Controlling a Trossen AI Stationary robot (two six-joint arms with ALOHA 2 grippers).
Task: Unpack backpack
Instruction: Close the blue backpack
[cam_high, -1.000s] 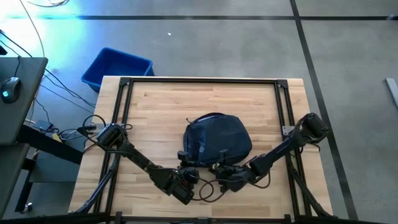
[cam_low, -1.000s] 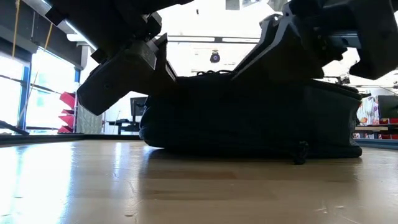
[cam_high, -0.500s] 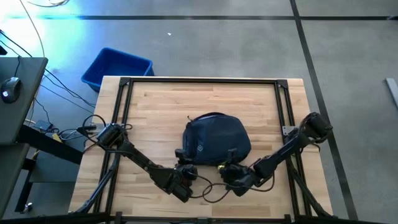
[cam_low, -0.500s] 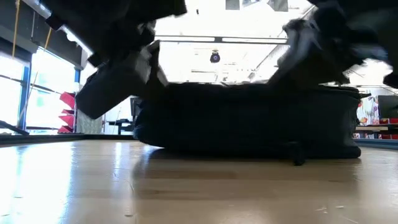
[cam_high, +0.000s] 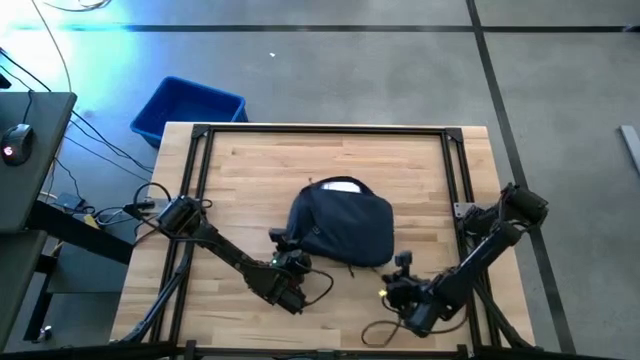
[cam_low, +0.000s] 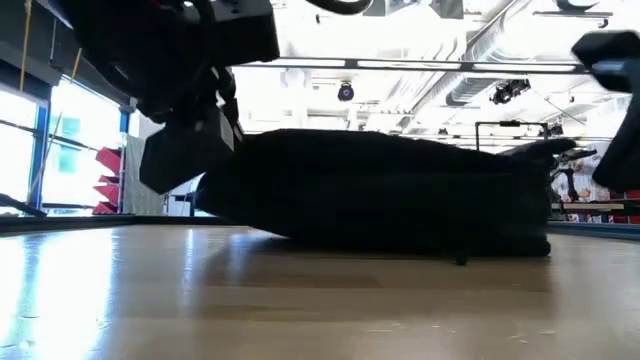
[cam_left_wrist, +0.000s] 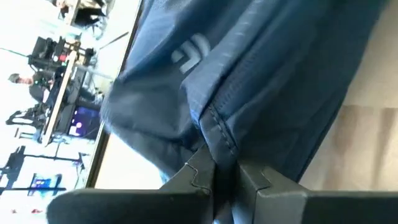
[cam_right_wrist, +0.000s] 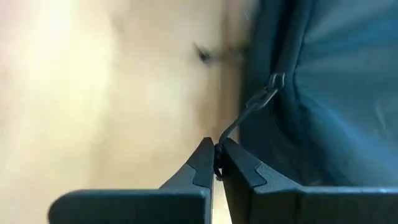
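Note:
The dark navy backpack (cam_high: 342, 225) lies flat on the wooden table, a bit near of its middle, with a white patch at its far edge (cam_high: 340, 186). It shows as a low dark mound in the low view (cam_low: 380, 195). My left gripper (cam_high: 287, 248) is at the backpack's near-left corner, shut on its fabric (cam_left_wrist: 217, 93). My right gripper (cam_high: 400, 264) is at the backpack's near-right side, shut on a thin zipper pull cord (cam_right_wrist: 239, 121). My left gripper pinches a raised seam fold of the backpack's fabric (cam_left_wrist: 219, 146) between its two fingers, at the near-left corner. It comes in slanting from the table's near-left side. The backpack rests on the table. My right gripper pinches the free end of the thin pull cord (cam_right_wrist: 219, 144) between its two fingertips. The cord runs from the fingers to the metal zipper tab (cam_right_wrist: 272, 87) on the backpack's edge. The fingers come from the table's near-right side.
A bright blue plastic bin (cam_high: 188, 108) stands on the floor beyond the table's far-left corner. A black frame (cam_high: 320, 130) runs along the table's far edge and sides. Bare wood (cam_high: 330, 160) lies on the far half of the table.
My right gripper has gone toward the table's right and near edges, shut on the pull cord. My left gripper has moved a little toward the far edge. The backpack has slid slightly left and far, flattened, and a white patch now shows at its far edge.

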